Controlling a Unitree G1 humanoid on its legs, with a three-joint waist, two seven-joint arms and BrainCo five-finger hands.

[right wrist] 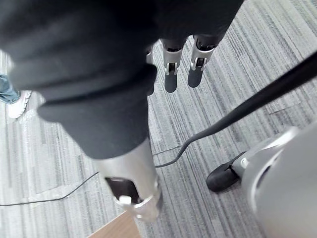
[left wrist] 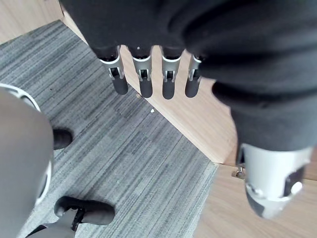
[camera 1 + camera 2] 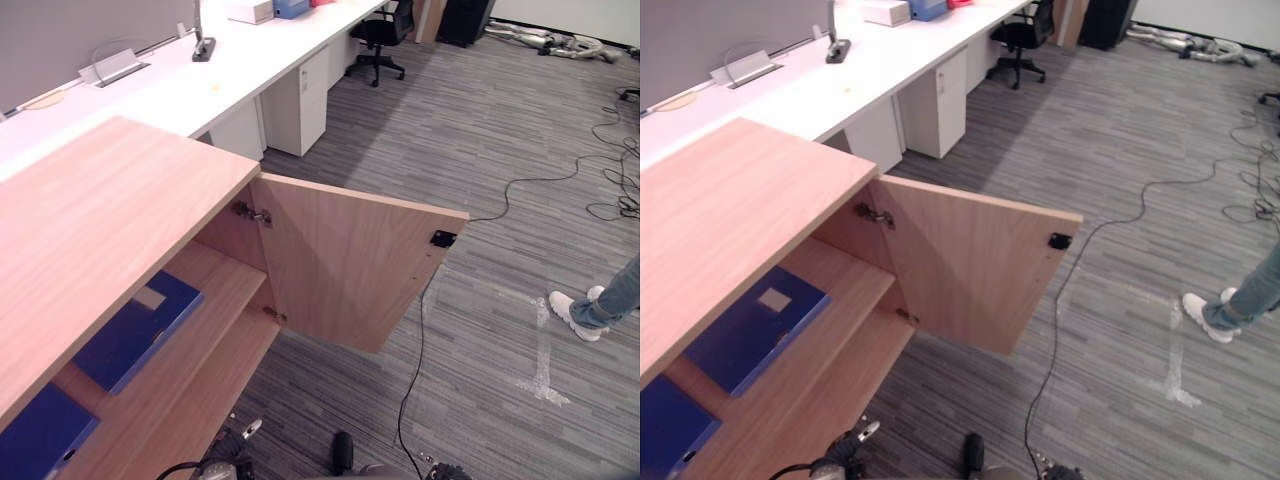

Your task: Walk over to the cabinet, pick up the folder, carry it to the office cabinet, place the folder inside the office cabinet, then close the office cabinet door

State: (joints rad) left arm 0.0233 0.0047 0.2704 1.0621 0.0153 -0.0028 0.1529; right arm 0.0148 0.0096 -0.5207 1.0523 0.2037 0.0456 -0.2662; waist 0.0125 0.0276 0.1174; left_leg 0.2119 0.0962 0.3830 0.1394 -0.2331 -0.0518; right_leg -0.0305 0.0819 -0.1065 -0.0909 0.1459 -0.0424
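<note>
In the left eye view the office cabinet (image 3: pixel 100 220) of pale wood stands at the left with its door (image 3: pixel 340 270) swung wide open over the grey striped carpet (image 3: pixel 480 130), a small black catch (image 3: pixel 443 238) at the door's upper free corner. Inside, a blue folder (image 3: pixel 140 330) with a pale label lies flat on the upper shelf (image 3: pixel 215 290), near the hinge side. A second blue shape (image 3: pixel 40 435) lies further along the same shelf; it is probably another folder, though the cabinet top and the frame edge cut it off. In the right eye view a long white desk (image 3: pixel 880 70) runs behind the cabinet with a white drawer unit (image 3: pixel 940 100) under it and a black office chair (image 3: pixel 1020 35) at its far end. A person's jeans leg and white shoes (image 3: pixel 1215 315) stand on the carpet at the right, well apart from the door. In the left wrist view the left hand (image 2: pixel 168 79) hangs with straight, slightly spread fingers and holds nothing, over the carpet and a wooden cabinet board (image 2: pixel 198 119). In the right wrist view the right hand (image 1: pixel 170 79) likewise hangs with relaxed, straight fingers over the carpet, empty.
</note>
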